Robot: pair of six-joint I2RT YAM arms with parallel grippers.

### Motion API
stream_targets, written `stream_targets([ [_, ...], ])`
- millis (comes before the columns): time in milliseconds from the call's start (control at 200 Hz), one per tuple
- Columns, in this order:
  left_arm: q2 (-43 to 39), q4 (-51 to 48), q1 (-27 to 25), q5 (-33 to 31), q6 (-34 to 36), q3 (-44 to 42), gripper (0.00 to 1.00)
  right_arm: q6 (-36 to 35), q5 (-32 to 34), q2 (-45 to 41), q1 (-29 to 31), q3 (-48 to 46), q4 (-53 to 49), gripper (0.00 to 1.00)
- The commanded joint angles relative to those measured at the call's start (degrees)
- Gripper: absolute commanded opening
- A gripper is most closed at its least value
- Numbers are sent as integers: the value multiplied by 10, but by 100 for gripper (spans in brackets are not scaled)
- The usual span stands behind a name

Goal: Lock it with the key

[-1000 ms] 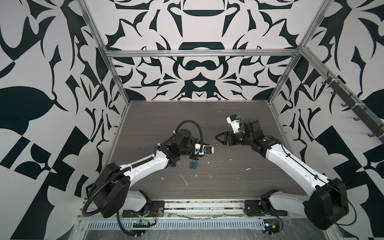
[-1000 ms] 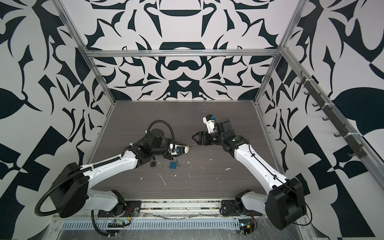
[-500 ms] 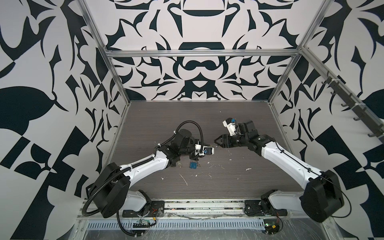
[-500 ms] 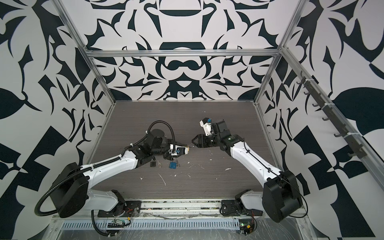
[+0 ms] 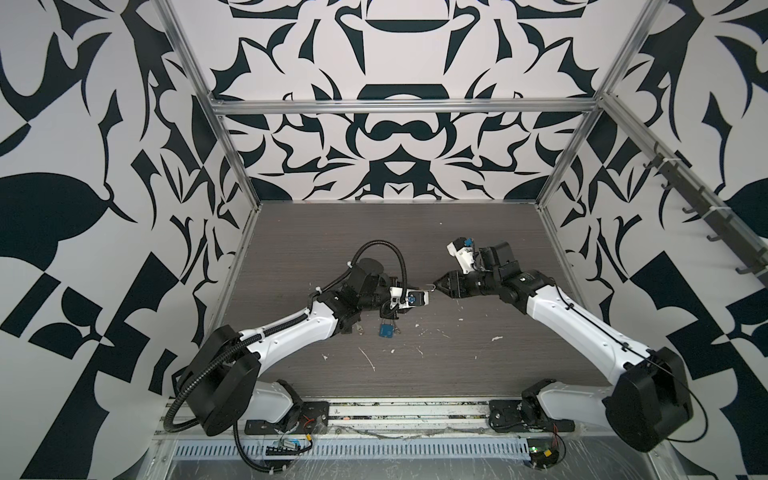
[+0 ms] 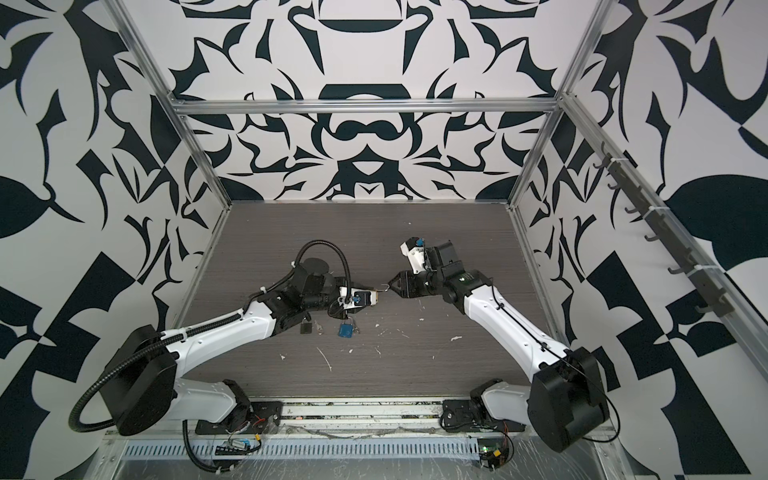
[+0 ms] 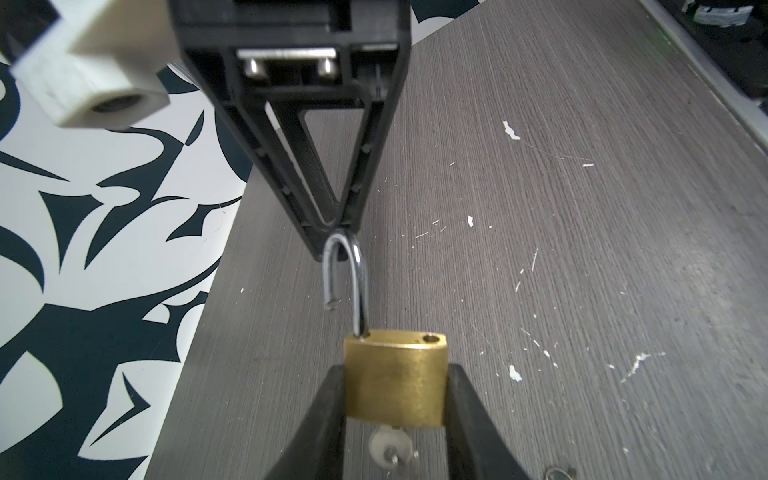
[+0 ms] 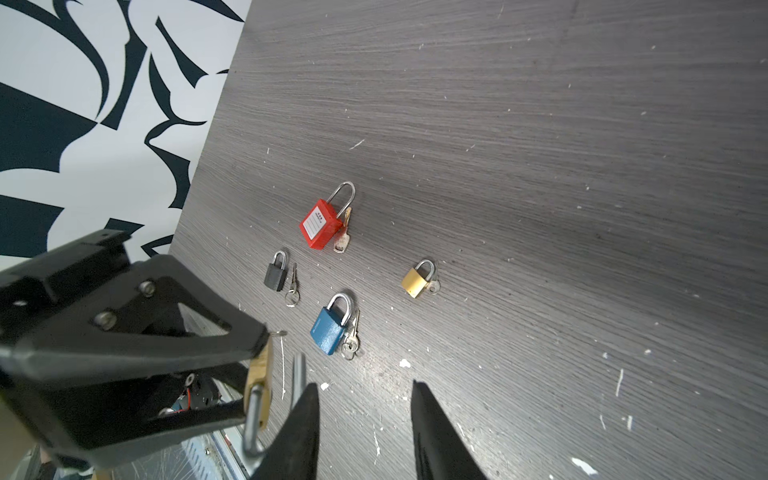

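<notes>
Right end effector closer to curved steel shackle of brass padlock

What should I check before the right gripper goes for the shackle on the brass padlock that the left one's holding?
1. Left gripper clamped on the brass padlock: ok, one finger on each side of the body.
2. Shackle free end over its hole: not ok, it is out and turned away from it.
3. Shackle between the jaws of the right gripper: cannot tell; the jaws stand apart, with the shackle at their tips.
4. Key in the lock: ok, its head shows under the body; how deep, cannot tell.
5. Blue padlock on the table clear of both grippers: ok.
</notes>
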Motion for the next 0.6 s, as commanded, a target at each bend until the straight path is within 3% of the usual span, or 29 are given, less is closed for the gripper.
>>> stream_targets([
  [0,-6,9,-1,9,-6,13,0,-23,-8,-45,0,-5,15,42],
  [345,-6,-3,-1,20,-4,16,0,-28,-63,-52,6,-14,92,52],
  [595,-3,-15,-1,27,-2,21,0,-42,-83,-16,53,12,111,55],
])
